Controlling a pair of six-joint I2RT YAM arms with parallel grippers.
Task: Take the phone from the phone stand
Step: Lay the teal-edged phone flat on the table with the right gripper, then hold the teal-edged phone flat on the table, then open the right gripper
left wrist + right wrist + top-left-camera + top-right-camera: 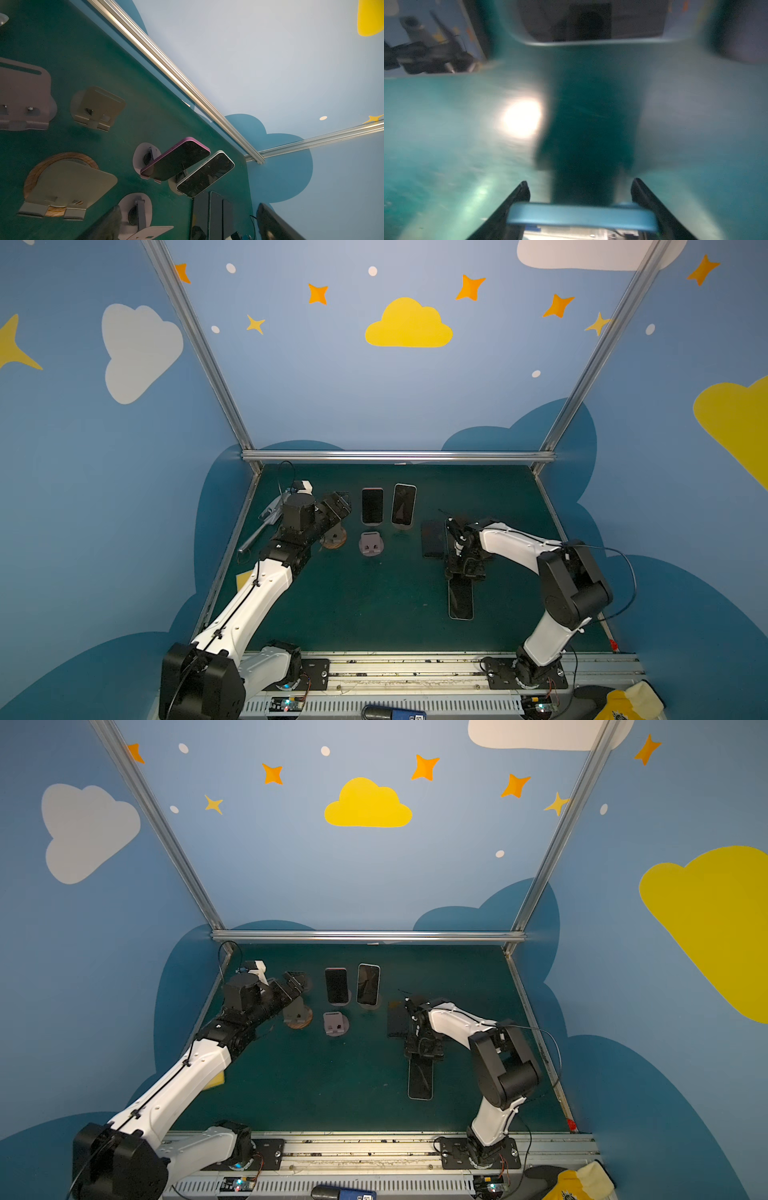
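Now R end effector (581,184) grips phone (460,602) (L end effector (340,502) open).

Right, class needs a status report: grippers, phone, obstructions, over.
Left gripper open, empty, by wood-based stand. Right gripper shut on blue phone, clear of stands. Purple phone, silver phone on rear stands. No obstruction seen.

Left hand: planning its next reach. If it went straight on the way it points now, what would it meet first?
Likely the purple-edged phone propped on its stand; in a top view the open left hand points sideways at it. Depth is unclear, so it could pass in front.
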